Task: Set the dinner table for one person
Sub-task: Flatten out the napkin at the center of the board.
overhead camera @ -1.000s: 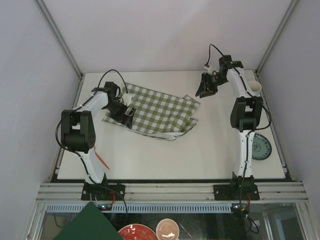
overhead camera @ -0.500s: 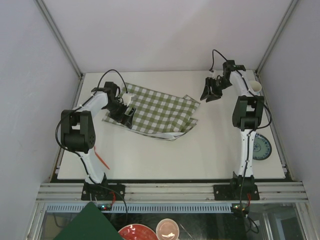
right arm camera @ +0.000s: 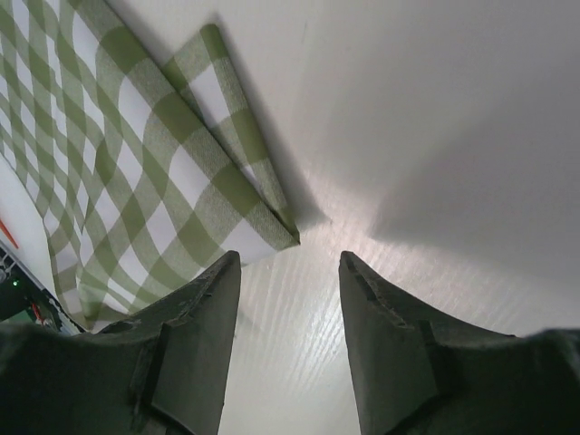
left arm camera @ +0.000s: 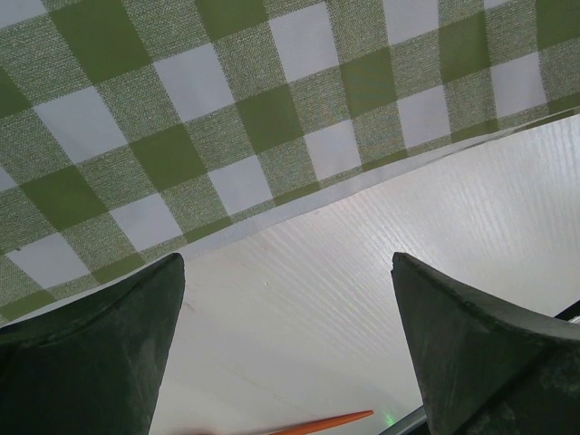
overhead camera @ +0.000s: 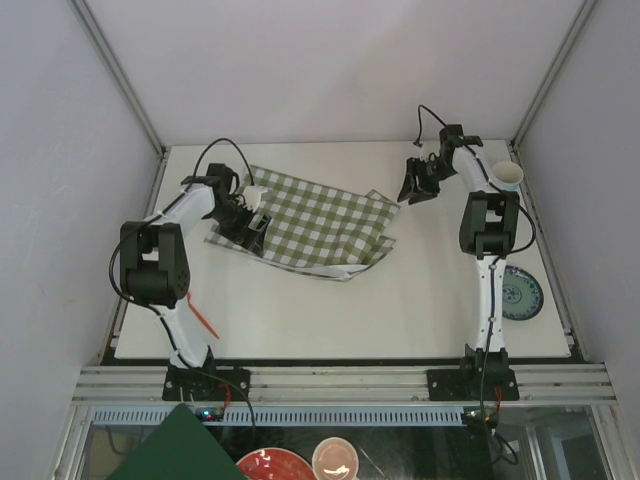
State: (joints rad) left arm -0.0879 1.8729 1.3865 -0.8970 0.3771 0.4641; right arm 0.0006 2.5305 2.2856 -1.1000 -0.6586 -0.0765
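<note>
The off-white dinner table (overhead camera: 350,310) holds a green-and-white checked cloth (overhead camera: 310,220), spread at the back left with its right corner folded over. My left gripper (overhead camera: 256,234) is open and empty, low over the cloth's near-left edge. In the left wrist view the gripper (left arm camera: 287,263) frames bare table (left arm camera: 362,272) just below the cloth's hem (left arm camera: 181,109). My right gripper (overhead camera: 413,186) is open and empty beside the cloth's folded far-right corner. In the right wrist view the gripper (right arm camera: 290,258) sits just off that corner (right arm camera: 245,217).
A white cup (overhead camera: 510,177) stands at the back right edge. A blue-patterned plate (overhead camera: 522,293) lies at the right edge behind the right arm. A thin orange stick (overhead camera: 205,320) lies near the left arm's base and shows in the left wrist view (left arm camera: 317,423).
My right arm has shifted slightly, its gripper staying by the cloth's right corner, and the plate shows more. The left arm and cloth have not moved.
</note>
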